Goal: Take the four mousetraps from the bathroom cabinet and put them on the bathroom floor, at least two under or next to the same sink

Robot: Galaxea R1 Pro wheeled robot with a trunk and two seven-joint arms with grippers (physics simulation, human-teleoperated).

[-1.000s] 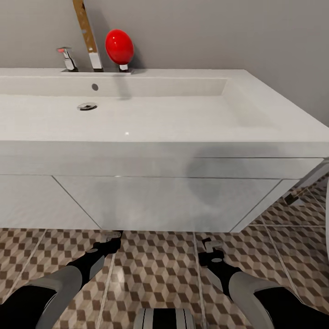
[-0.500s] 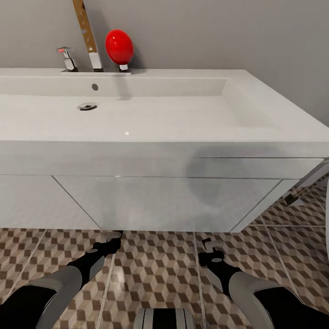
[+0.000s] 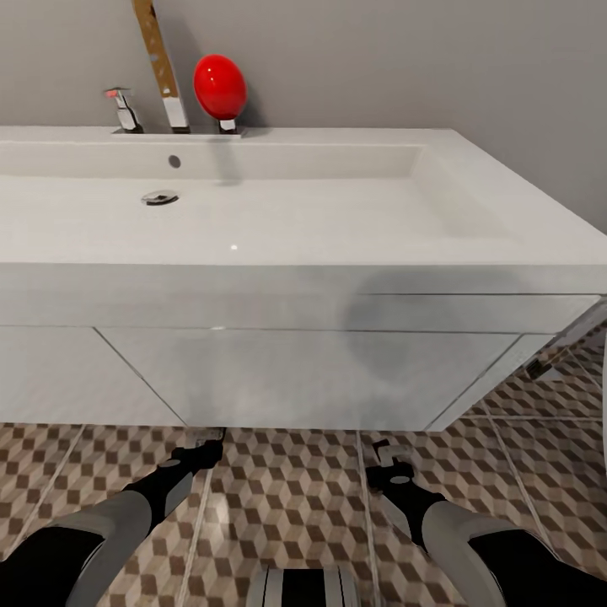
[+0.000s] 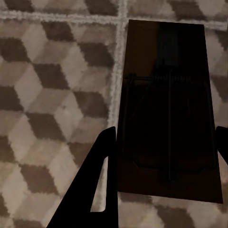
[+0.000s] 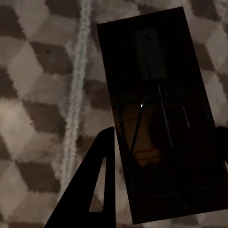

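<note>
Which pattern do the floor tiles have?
Brown, beige and cream cubes on the floor, clearest in the head view.

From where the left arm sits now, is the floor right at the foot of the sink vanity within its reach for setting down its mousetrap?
Probably yes. The left gripper hangs low over the bathroom floor, close to the white vanity, with its mousetrap between the fingers. Nothing stands between it and the tiles.

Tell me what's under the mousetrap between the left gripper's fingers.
Under the mousetrap held by the left gripper lies the cube-patterned bathroom floor, a pale grout line running beside it. The tile directly beneath is covered by the trap's dark board.
</note>
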